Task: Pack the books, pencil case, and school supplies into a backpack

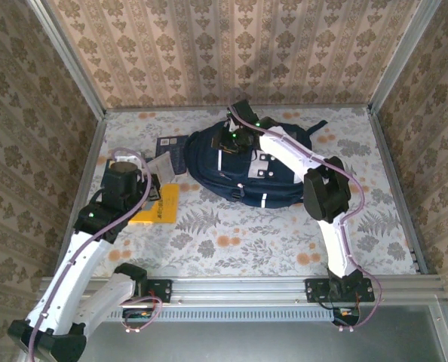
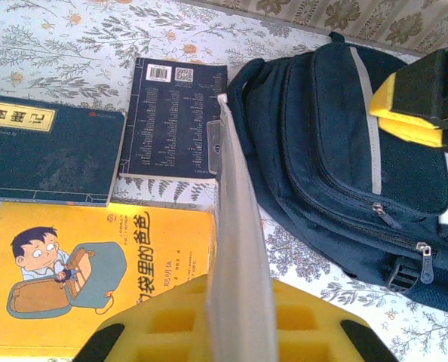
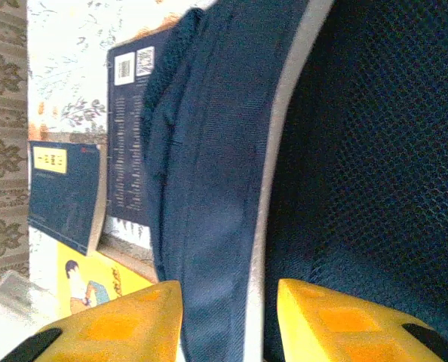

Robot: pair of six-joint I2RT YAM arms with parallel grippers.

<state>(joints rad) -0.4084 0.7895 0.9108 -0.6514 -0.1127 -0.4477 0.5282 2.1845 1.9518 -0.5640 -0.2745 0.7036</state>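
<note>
Backpack (image 1: 216,170) lies flat at far centre of the table (image 1: 284,241). Right gripper (image 3: 229,290) is at its far top, jaws partly closed and pinching the backpack's fabric edge between both pads. Books sit left of the backpack: navy grid book (image 2: 175,121) just beside it, blue yellow-label book (image 2: 47,147) further left, orange-yellow cartoon book (image 2: 96,264) nearer. Left gripper (image 2: 239,286) is above the cartoon book, clamped tight on a thin grey-white flat item (image 2: 235,196), seen edge-on.

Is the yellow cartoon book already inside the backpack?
No, the yellow cartoon book lies on the table beside the backpack.
</note>
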